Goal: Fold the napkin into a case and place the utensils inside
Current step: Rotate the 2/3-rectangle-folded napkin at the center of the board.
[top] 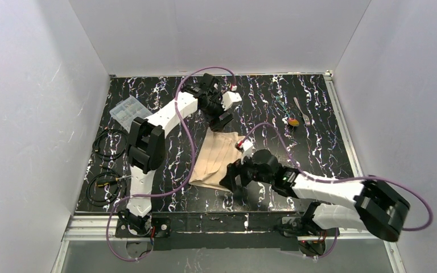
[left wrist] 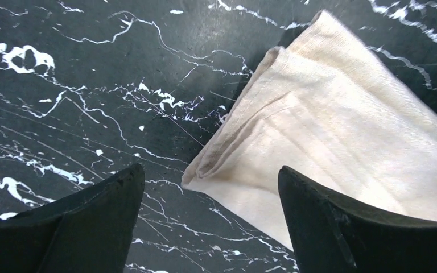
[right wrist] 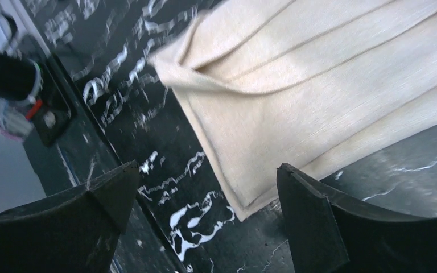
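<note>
**Fig. Top and wrist views, folding stage.** The napkin [top: 219, 160] lies mid-table between the two arms, folded in layers into a narrow pleated rectangle. The left gripper [top: 226, 111] hovers over its far corner, jaws spread and nothing in them; the right gripper [top: 234, 185] stands likewise wide and empty at its near corner. The fork [top: 302, 109] and the orange-bowled spoon [top: 293, 121] rest side by side, well apart to the far right, not yet in the cloth.

Risk: a descending finger could catch a loose upper layer and drag the folds open; a pinch taking too few layers would likely peel the pouch apart on lifting.

Room: bare marbled table [top: 318, 153] separates napkin and fork; the compartment box [top: 126, 111] and cable coils [top: 109, 145] crowd the left side; the edge rail [top: 343, 126] runs near the fork.
</note>
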Robot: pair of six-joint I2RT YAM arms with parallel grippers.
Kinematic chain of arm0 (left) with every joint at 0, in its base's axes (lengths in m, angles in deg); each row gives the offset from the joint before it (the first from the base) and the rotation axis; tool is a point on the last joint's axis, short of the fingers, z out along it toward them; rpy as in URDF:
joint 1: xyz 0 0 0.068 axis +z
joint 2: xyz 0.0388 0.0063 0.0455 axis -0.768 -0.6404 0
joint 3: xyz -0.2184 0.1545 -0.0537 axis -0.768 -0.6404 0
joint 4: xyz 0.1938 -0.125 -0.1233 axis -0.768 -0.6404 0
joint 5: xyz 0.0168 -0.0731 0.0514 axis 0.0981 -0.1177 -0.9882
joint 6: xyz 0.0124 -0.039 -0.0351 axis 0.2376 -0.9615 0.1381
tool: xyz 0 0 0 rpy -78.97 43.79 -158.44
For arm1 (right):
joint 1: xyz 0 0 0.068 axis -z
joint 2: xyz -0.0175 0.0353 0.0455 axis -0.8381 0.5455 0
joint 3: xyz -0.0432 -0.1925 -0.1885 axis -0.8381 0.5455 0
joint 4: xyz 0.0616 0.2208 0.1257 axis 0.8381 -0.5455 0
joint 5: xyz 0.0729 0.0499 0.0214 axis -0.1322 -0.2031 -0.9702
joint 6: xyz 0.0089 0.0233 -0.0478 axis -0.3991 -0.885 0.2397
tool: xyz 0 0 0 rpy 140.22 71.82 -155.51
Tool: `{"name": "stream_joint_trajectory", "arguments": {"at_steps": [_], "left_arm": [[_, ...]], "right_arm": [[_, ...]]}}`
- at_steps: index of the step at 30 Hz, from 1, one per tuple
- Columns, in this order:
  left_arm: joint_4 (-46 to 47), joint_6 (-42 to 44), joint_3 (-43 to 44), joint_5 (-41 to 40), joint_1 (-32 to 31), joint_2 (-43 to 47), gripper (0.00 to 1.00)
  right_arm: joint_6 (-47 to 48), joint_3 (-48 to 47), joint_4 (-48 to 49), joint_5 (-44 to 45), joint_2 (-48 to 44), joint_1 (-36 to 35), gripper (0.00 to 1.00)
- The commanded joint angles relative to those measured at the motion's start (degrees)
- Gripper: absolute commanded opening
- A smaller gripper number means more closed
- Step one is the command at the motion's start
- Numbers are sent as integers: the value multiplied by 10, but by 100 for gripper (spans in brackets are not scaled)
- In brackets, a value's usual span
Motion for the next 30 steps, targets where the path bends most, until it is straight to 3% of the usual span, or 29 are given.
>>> {"name": "stream_joint_trajectory", "arguments": {"at_steps": [1,3,5,10,12,16,19,24,30], "left_arm": [[-84,-37,49,39,2,63,87],[-104,-43,61,41,3,76,90],[-122,-43,62,49,4,86,92],[-160,-113,47,30,27,100,94],[-157,-151,10,49,54,116,98],[-122,-209,-84,40,89,171,98],[-63,-224,-176,56,98,244,99],[-68,-166,-247,105,102,326,98],[-98,-65,-316,131,91,385,96]], "right_arm": [[-41,-55,-104,140,-94,14,99],[-82,-61,-154,174,-112,41,99],[-56,-49,-121,121,-115,78,99],[5,-119,-149,155,-73,93,98],[19,-154,-148,143,-36,97,97],[22,-242,-155,120,75,102,83],[16,-315,-150,109,162,110,77],[-23,-442,-151,13,321,150,62],[-23,-593,-223,-13,450,151,66]]}}
